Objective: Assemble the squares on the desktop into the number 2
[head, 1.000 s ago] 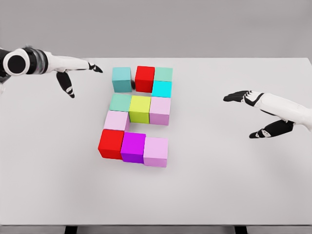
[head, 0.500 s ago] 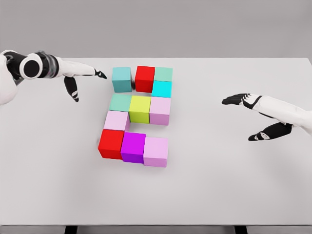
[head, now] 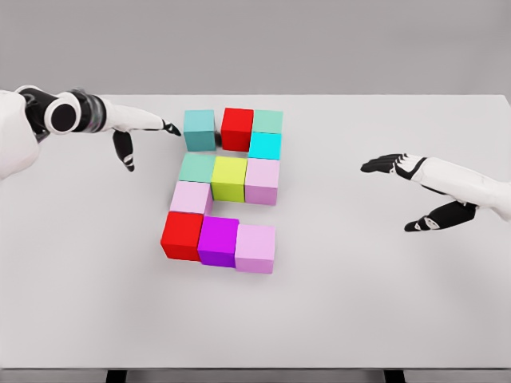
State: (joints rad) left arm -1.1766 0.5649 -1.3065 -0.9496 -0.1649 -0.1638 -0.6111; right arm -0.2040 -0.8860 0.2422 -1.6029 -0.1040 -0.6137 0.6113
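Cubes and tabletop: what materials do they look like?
Cubes, e.g. the yellow-green cube: probably matte plastic or painted wood, going by flat uniform colour, crisp edges and no glare. Tabletop: smooth light-grey matte laminate by its look, with no grain. Simulator render, so uncertain.

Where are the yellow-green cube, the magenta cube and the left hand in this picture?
yellow-green cube (head: pixel 229 173): head view, on its top face.
magenta cube (head: pixel 219 233): head view, on its top face.
left hand (head: pixel 137 126): head view, on the middle of the hand, behind the outstretched fingers.

Left arm (head: pixel 24 132) – right forearm (head: pixel 479 185), edge-cropped
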